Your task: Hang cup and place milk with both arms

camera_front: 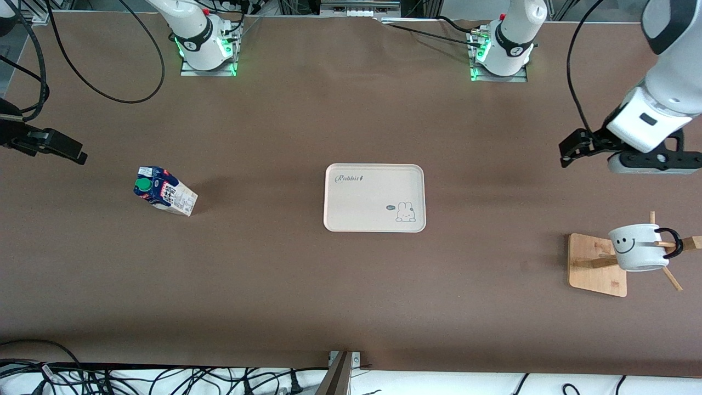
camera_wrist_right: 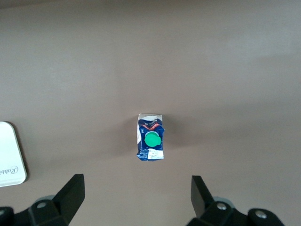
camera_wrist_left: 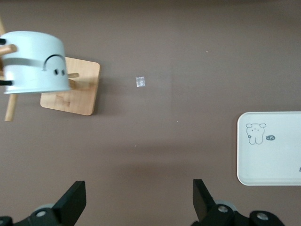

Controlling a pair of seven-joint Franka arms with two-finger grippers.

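The white cup (camera_front: 636,247) with a smiley face hangs by its black handle on a peg of a wooden rack (camera_front: 595,269) at the left arm's end of the table; it also shows in the left wrist view (camera_wrist_left: 33,61). My left gripper (camera_front: 567,153) is open and empty in the air, over bare table beside the rack (camera_wrist_left: 138,188). The milk (camera_front: 164,192) stands on the table toward the right arm's end, its green cap up (camera_wrist_right: 150,139). My right gripper (camera_front: 71,153) is open and empty, over the table beside the milk (camera_wrist_right: 136,183).
A cream tray (camera_front: 374,197) with a rabbit print lies at the table's middle; its edge shows in both wrist views (camera_wrist_left: 273,160) (camera_wrist_right: 9,165). A small pale scrap (camera_wrist_left: 140,82) lies on the table by the rack's base (camera_wrist_left: 70,94). Cables run along the table's front edge.
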